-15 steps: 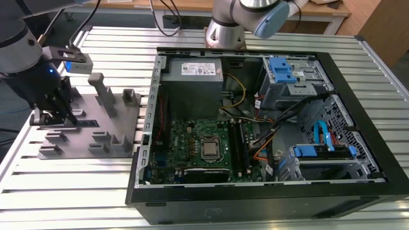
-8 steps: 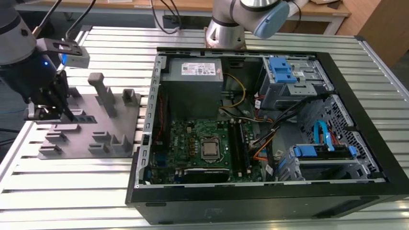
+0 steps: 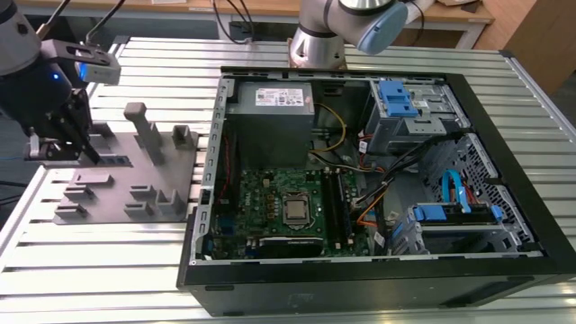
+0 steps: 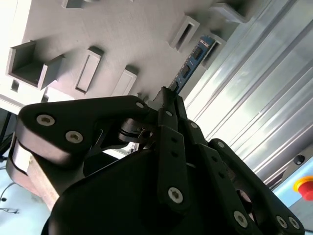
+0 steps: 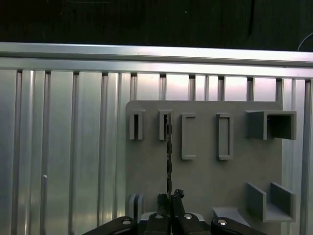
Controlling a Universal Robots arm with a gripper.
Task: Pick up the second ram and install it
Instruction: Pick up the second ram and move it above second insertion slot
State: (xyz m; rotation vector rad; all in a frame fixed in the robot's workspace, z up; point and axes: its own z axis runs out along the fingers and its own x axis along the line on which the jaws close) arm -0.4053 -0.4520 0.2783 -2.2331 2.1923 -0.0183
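At the exterior view's left, the gripper point(image 3: 61, 150) hangs over the far end of a grey holder tray point(image 3: 117, 196) with upright posts and narrow pockets, which lies on a slatted metal table point(image 3: 99, 263). In both wrist views the gripper point(image 4: 167, 96) point(image 5: 170, 197) is clenched around the middle of the memory stick point(image 4: 191, 61) point(image 5: 168, 147) — a thin blue board with dark chips, seen edge-on in the first wrist view as a fine dark line. The stick sticks out on both sides of the fingertips across the tray point(image 5: 205, 181), and one end lies at one of the narrow pockets near the tray's edge; whether it still sits inside that pocket I cannot tell. Toward the exterior view's right lies an open computer case point(image 3: 360, 283), well apart from the gripper. Inside it are a green motherboard point(image 3: 270, 196) with a square silver socket, a grey power supply point(image 3: 270, 101) beyond it, loose cables, and blue plastic brackets point(image 3: 396, 98) on the drive cages at the right. The arm's base point(image 3: 320, 34) stands just behind the case.
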